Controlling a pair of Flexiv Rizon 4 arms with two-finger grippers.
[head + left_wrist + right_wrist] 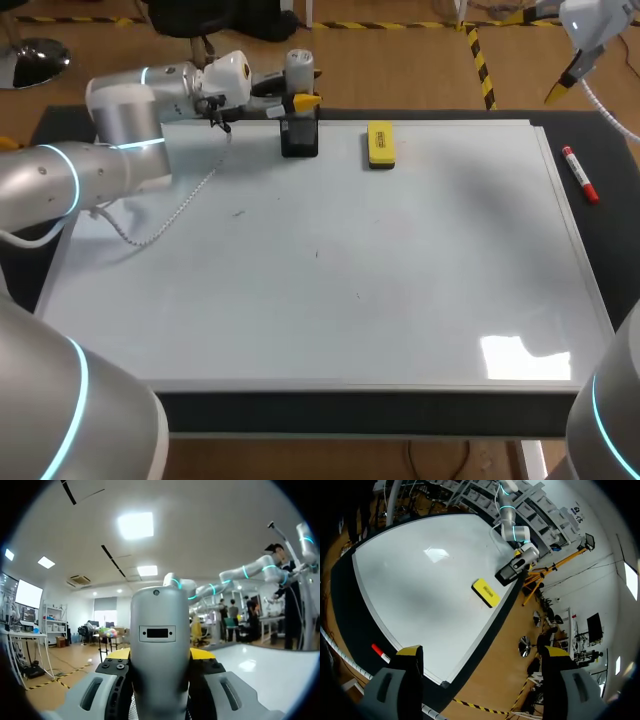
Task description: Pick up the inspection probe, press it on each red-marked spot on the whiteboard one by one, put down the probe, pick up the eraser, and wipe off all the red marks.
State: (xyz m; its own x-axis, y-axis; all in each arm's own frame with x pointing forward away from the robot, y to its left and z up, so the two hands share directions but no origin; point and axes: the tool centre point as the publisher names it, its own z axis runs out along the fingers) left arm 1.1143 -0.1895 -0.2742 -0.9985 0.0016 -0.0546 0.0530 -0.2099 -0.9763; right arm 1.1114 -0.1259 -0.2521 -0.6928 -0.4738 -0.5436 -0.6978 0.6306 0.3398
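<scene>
The inspection probe (300, 130), grey on top and black below, stands upright at the far edge of the whiteboard (330, 290). My left gripper (303, 101) is opening around it. In the left wrist view the grey probe body (160, 650) fills the gap in the left gripper (161, 656), with both yellow tips beside it. The yellow eraser (381, 144) lies flat on the board just right of the probe. My right gripper (570, 75) hangs open, high above the far right corner. Its view shows the right gripper (482, 655) empty, well to the right of the eraser (486, 592) and probe (512, 569). I see no red marks, only a few faint dark specks (317, 253).
A red-capped marker (579, 173) lies on the black table strip right of the board, also visible as the marker (381, 652) beside my right fingers. A white cable (165, 220) trails from the left arm across the board's left part.
</scene>
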